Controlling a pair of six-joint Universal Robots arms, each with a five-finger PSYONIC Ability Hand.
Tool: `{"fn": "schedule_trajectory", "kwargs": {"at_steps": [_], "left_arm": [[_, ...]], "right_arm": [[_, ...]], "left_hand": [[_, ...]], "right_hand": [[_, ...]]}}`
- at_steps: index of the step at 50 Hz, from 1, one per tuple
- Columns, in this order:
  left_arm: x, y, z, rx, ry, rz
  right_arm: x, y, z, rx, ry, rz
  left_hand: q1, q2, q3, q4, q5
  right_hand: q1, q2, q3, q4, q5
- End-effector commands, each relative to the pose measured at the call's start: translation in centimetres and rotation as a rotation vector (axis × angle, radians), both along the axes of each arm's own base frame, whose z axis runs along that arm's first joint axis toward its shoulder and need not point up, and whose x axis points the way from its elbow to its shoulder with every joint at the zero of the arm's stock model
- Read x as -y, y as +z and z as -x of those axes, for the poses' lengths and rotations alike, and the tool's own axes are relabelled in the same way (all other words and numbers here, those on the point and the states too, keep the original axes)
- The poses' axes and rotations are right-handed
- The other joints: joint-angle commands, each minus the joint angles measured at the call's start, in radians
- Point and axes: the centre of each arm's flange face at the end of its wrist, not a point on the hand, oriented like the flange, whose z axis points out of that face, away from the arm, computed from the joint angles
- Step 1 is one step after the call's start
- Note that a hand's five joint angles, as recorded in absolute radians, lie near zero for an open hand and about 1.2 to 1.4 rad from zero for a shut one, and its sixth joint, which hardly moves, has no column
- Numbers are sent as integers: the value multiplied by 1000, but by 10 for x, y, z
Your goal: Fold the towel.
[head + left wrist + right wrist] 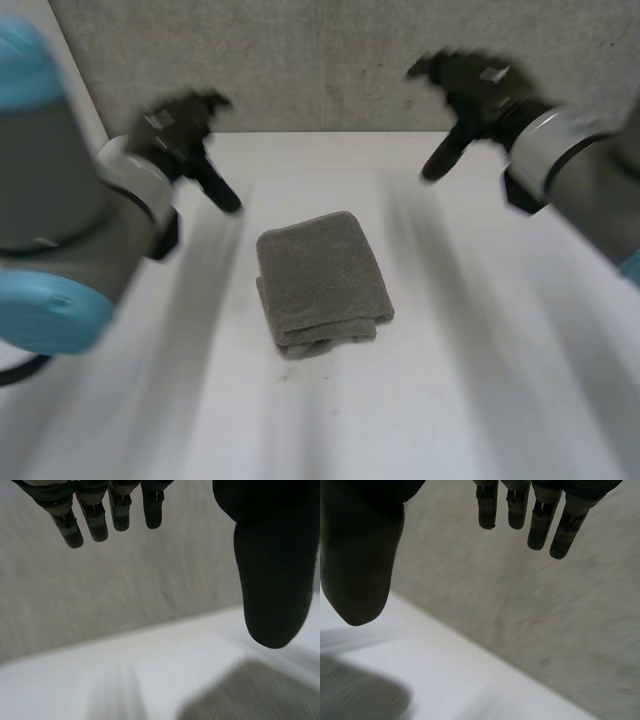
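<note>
1. Grey towel (322,285) lies mid-desk (480,390), folded into a compact layered stack.
2. Left hand (185,135): well apart from the towel on its left, fingers (90,520) straight, thumb spread, empty.
3. Right hand (470,85): well apart on the right, fingers (540,522) straight, thumb spread, empty.
4. Judgement: folding looks complete. At most, the uneven near-side layers could be squared.

White worktop (480,400), plain and smooth. Grey wall (320,60) right behind, meets worktop's far edge. Wall looks rough, maybe fuzzy like felt. Soft even light.
</note>
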Motion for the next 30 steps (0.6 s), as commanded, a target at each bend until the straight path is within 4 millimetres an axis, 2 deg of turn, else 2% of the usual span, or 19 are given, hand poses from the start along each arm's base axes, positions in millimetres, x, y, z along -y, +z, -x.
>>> {"fn": "schedule_trajectory", "kwargs": {"at_steps": [1,8,26,30], "left_arm": [[-18,68,-40,-59,82,109],[-25,74,-48,-26,94,65],[-28,72,-48,0,79,24],[-27,68,-48,5,78,13]], "right_arm": [[-4,39,35,36,-181,50],[-1,46,49,-35,-283,83],[-7,50,48,-40,-273,93],[-8,43,42,-68,-246,93]], "left_hand": [[-8,2,4,3,-33],[-3,8,9,8,-27],[-5,5,7,5,-30],[-5,5,7,5,-30]], "right_hand": [[-48,-66,-67,-85,-60],[-48,-66,-67,-85,-60],[-48,-66,-67,-85,-60],[-48,-66,-67,-85,-60]]}}
